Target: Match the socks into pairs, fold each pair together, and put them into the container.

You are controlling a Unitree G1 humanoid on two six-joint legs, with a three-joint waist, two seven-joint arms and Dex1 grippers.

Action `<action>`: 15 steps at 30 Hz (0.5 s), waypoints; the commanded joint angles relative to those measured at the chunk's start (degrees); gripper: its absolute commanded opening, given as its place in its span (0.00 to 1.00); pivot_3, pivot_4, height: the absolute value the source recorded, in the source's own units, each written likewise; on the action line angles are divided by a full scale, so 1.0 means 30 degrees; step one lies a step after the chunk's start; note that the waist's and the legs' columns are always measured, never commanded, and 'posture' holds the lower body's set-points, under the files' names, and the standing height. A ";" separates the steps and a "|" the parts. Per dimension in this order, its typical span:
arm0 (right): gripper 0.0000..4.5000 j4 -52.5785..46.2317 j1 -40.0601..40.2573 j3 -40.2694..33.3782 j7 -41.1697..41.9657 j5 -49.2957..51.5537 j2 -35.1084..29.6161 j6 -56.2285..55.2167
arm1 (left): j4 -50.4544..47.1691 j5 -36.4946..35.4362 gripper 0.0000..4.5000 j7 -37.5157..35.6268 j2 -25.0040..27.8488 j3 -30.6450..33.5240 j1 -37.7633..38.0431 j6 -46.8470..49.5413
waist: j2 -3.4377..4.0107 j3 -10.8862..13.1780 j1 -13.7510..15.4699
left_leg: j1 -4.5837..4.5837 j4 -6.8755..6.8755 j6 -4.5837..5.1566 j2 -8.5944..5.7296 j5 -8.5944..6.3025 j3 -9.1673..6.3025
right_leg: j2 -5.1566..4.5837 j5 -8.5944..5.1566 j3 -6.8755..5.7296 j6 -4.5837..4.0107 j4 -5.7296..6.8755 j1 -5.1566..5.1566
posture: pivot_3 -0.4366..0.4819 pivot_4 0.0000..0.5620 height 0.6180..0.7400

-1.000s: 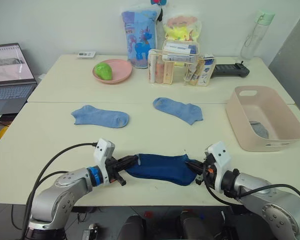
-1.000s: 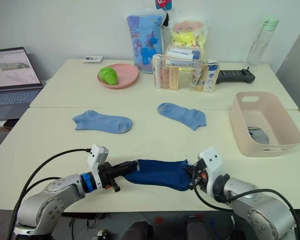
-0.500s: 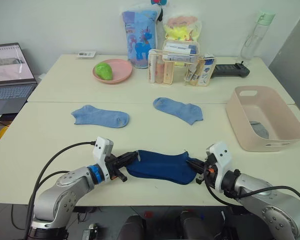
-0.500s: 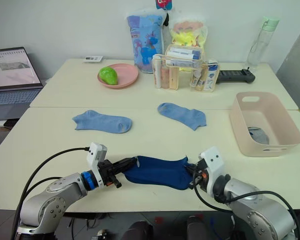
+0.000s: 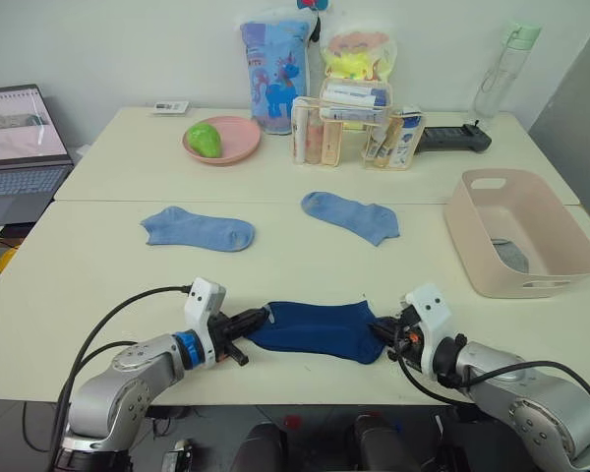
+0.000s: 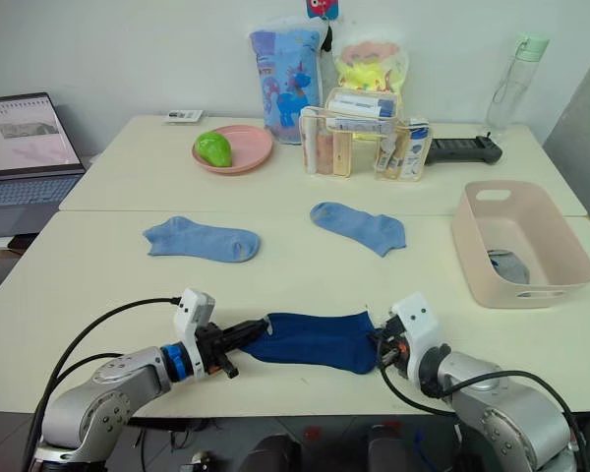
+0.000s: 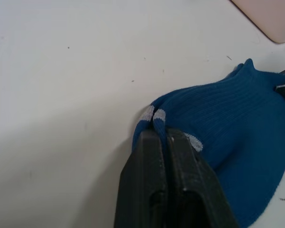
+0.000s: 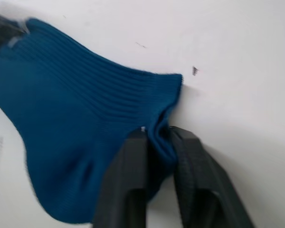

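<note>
1. My left gripper [image 5: 259,319] is pinched tight on the toe end of the dark navy socks [image 5: 318,329], and my right gripper [image 5: 385,332] is clamped on the cuff end. The fabric lies on the table [image 5: 98,265] stretched between them, well on my side of the container [image 5: 519,231].
2. The left wrist view shows two grey-tipped toes side by side just past the fingers [image 7: 154,166], so I judge two navy socks stacked. The bite there is shallow (only the very toe tips), and one layer could slip out when I lift or fold.
3. If my arms pull apart, the cloth could tear free of the weaker grip. If they close unevenly, the fold will come out skewed.
4. The pair lies near the table's front edge, so a dropped end could slide off.
5. The container already holds something grey [image 5: 511,256]. The two light blue socks [image 5: 196,228] [image 5: 351,214] lie farther from me than the navy pair, to the container's left, and a wide swing toward the tub could snag the nearer one.
</note>
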 commanded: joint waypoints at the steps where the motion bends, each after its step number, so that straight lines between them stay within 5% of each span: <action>1: 0.47 -0.0825 -0.0660 -0.0341 -0.0203 -0.0362 0.0053 -0.0506 | -0.0225 -0.0010 0.28 0.0159 -0.0089 0.0361 -0.0154 -0.0366 | 0.0005 0.0000 -0.0007 | 0.0003 0.0000 0.0000 0.0003 0.0000 -0.0001 | 0.0001 0.0000 0.0001 0.0000 0.0004 -0.0001 | 0.48 0.27 0.69; 7: 0.96 -0.1460 -0.1493 -0.0819 0.0477 -0.0758 -0.0192 -0.2082 | -0.0121 -0.1379 0.70 -0.0469 0.0329 0.2293 -0.0528 -0.0406 | 0.0001 0.0002 -0.0007 | -0.0008 -0.0002 -0.0002 0.0004 0.0001 -0.0006 | 0.0000 0.0000 -0.0006 0.0000 0.0001 -0.0008 | 0.48 0.27 0.69; 13: 0.99 -0.1680 -0.2093 -0.0345 0.1610 -0.0639 -0.0159 -0.3786 | 0.0603 -0.1975 0.70 -0.1749 0.1607 0.2816 -0.3434 -0.0528 | -0.0016 0.0010 0.0033 | -0.0014 0.0002 -0.0003 -0.0007 0.0001 -0.0008 | 0.0001 0.0000 -0.0023 0.0000 -0.0004 -0.0003 | 0.48 0.27 0.69; 15: 0.90 -0.1557 -0.2215 -0.0122 0.1878 -0.0580 -0.0212 -0.3887 | 0.0454 -0.1618 0.61 -0.3136 0.2302 0.1973 -0.4093 -0.1044 | -0.0015 0.0009 0.0015 | -0.0016 0.0004 -0.0006 -0.0008 0.0004 -0.0002 | 0.0001 0.0000 -0.0029 0.0000 -0.0003 -0.0005 | 0.48 0.27 0.69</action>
